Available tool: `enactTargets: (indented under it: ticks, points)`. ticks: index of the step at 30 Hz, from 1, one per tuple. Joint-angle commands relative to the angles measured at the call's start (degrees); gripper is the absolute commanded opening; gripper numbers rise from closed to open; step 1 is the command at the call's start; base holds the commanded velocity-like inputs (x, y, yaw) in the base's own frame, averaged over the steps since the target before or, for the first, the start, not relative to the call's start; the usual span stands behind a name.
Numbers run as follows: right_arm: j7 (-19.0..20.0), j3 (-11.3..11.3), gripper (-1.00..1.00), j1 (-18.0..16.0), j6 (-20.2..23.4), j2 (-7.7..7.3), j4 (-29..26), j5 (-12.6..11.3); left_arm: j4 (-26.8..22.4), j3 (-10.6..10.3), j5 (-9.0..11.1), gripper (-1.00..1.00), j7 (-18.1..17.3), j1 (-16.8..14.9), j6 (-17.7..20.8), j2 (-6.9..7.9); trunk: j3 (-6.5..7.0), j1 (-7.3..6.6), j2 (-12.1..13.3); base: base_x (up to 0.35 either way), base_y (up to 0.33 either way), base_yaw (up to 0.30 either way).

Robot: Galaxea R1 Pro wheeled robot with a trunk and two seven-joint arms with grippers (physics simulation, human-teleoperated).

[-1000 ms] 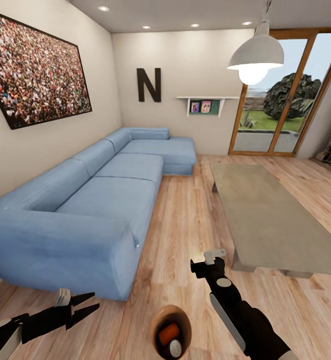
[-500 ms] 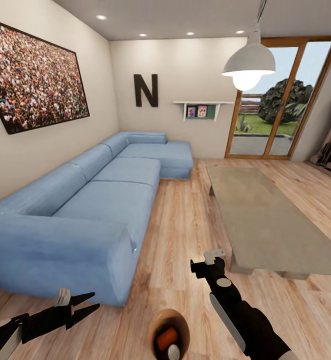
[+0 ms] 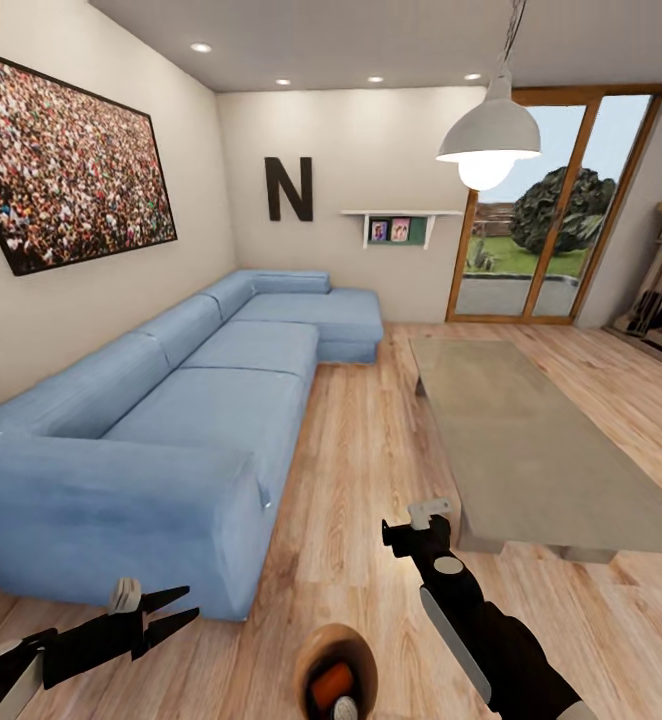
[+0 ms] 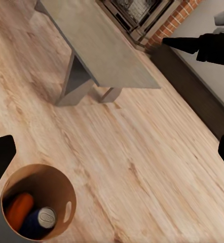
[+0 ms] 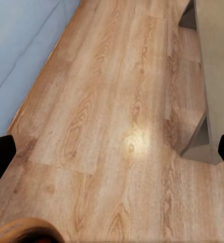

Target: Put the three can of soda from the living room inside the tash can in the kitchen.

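Trash can (image 3: 337, 668) stood on the plank floor (image 3: 371, 470) between the arms, near the sofa (image 3: 161, 440), two soda cans (image 4: 31, 215) inside. Left pincer (image 3: 166, 612) and right pincer (image 3: 423, 515) both spread, empty. Judgement: find the third can; steer slowly, skirting the low grey surface (image 3: 531, 450).

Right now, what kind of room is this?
Most likely a living room: a long blue sectional sofa, a low grey rectangular table on light wood plank floor, and glass garden doors.
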Motion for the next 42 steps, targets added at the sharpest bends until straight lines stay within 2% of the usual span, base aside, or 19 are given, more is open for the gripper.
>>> enactTargets:
  ticks: [1,3,6,8,10,11,12,16,18,22,27,28,29,30,34,35,42]
  points:
    - [-0.01,-0.16,1.0,0.0,-0.03,-0.03,1.26,-0.03,0.9,0.04,-0.01,1.0,0.06,0.0,-0.05,-0.12,0.01,0.0,0.0,0.0,0.0,-0.004]
    - [-0.02,-0.34,1.0,0.0,-0.29,-0.04,3.76,-0.05,2.45,0.0,-0.02,1.0,0.1,0.0,-0.31,-0.19,0.03,0.0,0.0,0.0,0.0,-0.003]
    - [-0.07,-0.54,1.0,0.0,-3.88,-0.08,11.35,-0.07,6.25,0.18,-0.02,1.0,0.13,0.0,-2.55,-0.27,0.04,0.0,0.0,0.0,0.0,-0.001]
    - [-0.15,-0.39,1.0,0.0,-12.95,-0.01,23.3,-0.08,11.98,0.32,-0.01,1.0,0.15,0.0,-5.51,-0.3,0.04,0.0,0.0,0.0,0.0,0.0]
    - [-0.22,-0.26,1.0,0.0,-22.83,0.5,34.7,-0.08,20.76,0.33,0.0,1.0,0.16,0.0,-8.88,-0.3,0.04,0.0,0.0,0.0,0.0,0.0]
    - [-0.23,-0.28,1.0,0.0,-24.48,0.63,36.68,-0.08,23.08,0.34,0.0,1.0,0.16,0.0,-9.95,-0.3,0.05,0.0,0.0,0.0,0.0,0.0]
    - [-0.28,-0.3,1.0,0.0,-26.87,0.82,39.73,-0.12,27.4,0.34,0.0,1.0,0.16,0.0,-12.36,-0.31,0.05,0.0,0.0,0.0,0.0,0.0]
    - [-0.35,-0.4,1.0,0.01,-29.72,1.01,45.26,-0.23,36.72,0.33,-0.02,1.0,0.16,0.0,-18.12,-0.3,0.05,0.0,0.0,0.0,0.0,0.0]
    - [-0.37,-0.47,1.0,0.02,-30.59,1.05,49.98,-0.36,40.88,0.31,-0.12,1.0,0.28,0.03,-20.34,-0.26,0.05,0.0,0.0,0.0,0.0,0.0]
    - [-0.64,-0.61,1.0,0.02,-31.07,1.06,53.61,-0.47,42.79,0.22,-0.71,1.0,2.3,0.14,-21.38,-0.25,0.05,0.0,0.0,0.0,0.0,0.0]
    - [-4.76,-0.65,1.0,0.05,-31.3,1.12,54.99,-0.58,43.54,0.12,-3.25,1.0,12.05,0.23,-21.66,-0.32,0.05,0.0,0.0,0.0,0.0,0.0]
    - [-7.75,-0.62,1.0,0.06,-31.33,1.21,55.33,-0.59,43.67,0.07,-4.26,1.0,16.89,0.24,-21.68,-0.58,0.05,0.0,0.0,0.0,0.0,0.0]
    - [-9.09,-0.6,1.0,0.07,-31.34,1.26,55.51,-0.6,43.71,0.05,-4.69,1.0,19.04,0.24,-21.69,-0.78,0.05,0.0,0.0,0.0,0.0,0.0]
    - [-11.05,-0.57,1.0,0.07,-31.35,1.32,55.98,-0.6,43.78,0.02,-5.34,1.0,22.7,0.25,-21.69,-1.28,0.05,0.0,0.0,0.0,0.0,0.0]
    - [-13.49,-0.54,1.0,0.08,-31.37,1.36,57.12,-0.61,43.86,-0.07,-6.12,1.0,30.6,0.26,-21.7,-2.57,0.05,0.0,0.0,0.0,0.0,0.0]
    - [-14.13,-0.53,1.0,0.09,-31.37,1.39,57.48,-0.61,43.88,-0.09,-6.31,1.0,34.99,0.26,-21.66,-3.03,0.05,0.0,0.0,0.0,0.0,0.0]
    - [-14.69,-0.53,1.0,0.09,-31.31,1.42,58.64,-0.55,43.89,-0.06,-6.47,1.0,42.86,0.26,-21.63,-4.68,0.05,0.0,0.0,0.0,0.0,0.0]
